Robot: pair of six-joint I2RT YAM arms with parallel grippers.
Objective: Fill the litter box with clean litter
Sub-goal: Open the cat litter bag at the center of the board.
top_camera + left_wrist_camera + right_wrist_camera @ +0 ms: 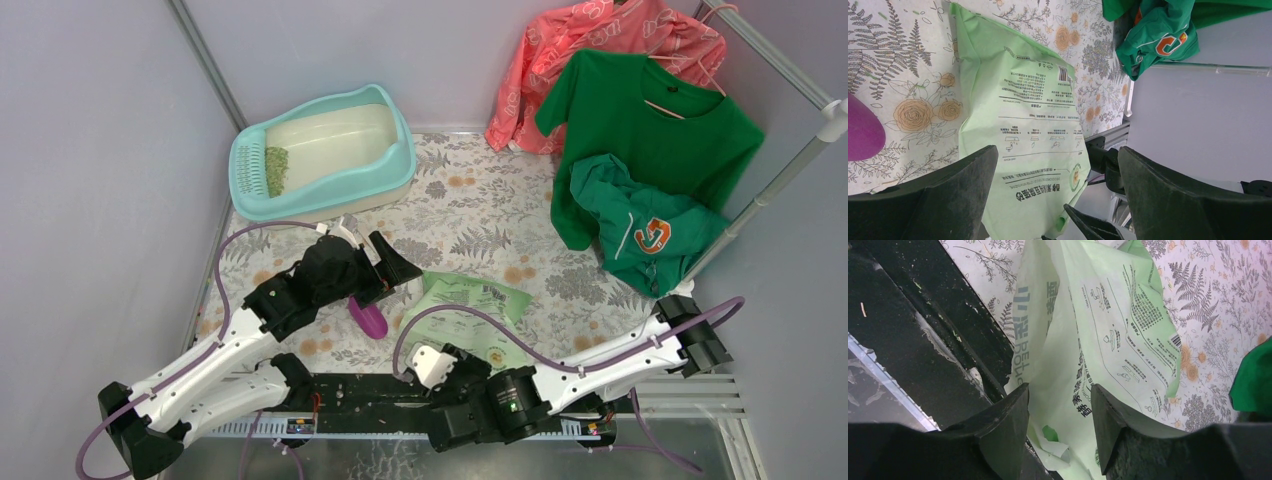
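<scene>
Litter box (402, 160) back left on worktop (480, 215), a little green litter (275, 170) by its grate (250, 168), left fingers (948, 200) wide over bag (1023, 115), right fingers (998, 427) astride bag's edge, grip unclear

White-linked arms (215, 360) with black joint housings trail purple cables (470, 318); the left end effector (1054, 150) has matte black fingers (948, 195).

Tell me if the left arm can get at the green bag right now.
Probably yes: the left gripper is open and faces the green bag, with nothing lying between them.
</scene>
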